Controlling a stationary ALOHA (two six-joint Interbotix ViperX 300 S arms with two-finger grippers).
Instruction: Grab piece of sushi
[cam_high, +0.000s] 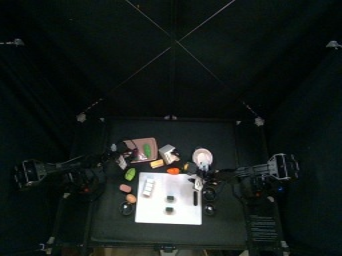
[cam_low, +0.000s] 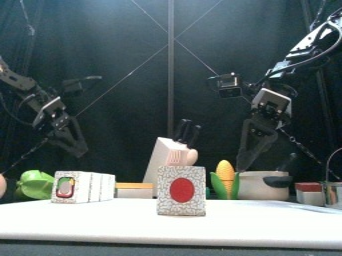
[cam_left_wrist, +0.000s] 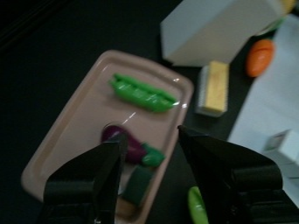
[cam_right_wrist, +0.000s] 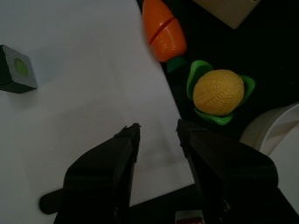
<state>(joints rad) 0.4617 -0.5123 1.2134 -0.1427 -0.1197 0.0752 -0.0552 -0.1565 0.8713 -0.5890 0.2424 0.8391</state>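
A sushi piece with a red centre (cam_low: 182, 190) stands upright at the front of the white board (cam_high: 158, 205). A rice roll (cam_low: 83, 186) lies to its left. Dark sushi pieces (cam_high: 171, 198) lie on the board in the top view. One with a green centre (cam_right_wrist: 16, 70) shows on the board (cam_right_wrist: 82, 114) in the right wrist view. My right gripper (cam_right_wrist: 158, 162) is open and empty above the board's edge, apart from that piece. My left gripper (cam_left_wrist: 158, 175) is open and empty above a pink tray (cam_left_wrist: 76, 105).
The tray holds a green pea pod (cam_left_wrist: 146, 94) and a purple eggplant (cam_left_wrist: 128, 144). A white box (cam_left_wrist: 216, 35), a yellow block (cam_left_wrist: 212, 87), a carrot (cam_right_wrist: 163, 26), corn (cam_right_wrist: 219, 90) and a white bowl (cam_high: 203, 157) are nearby. A knife block (cam_low: 167, 160) stands behind.
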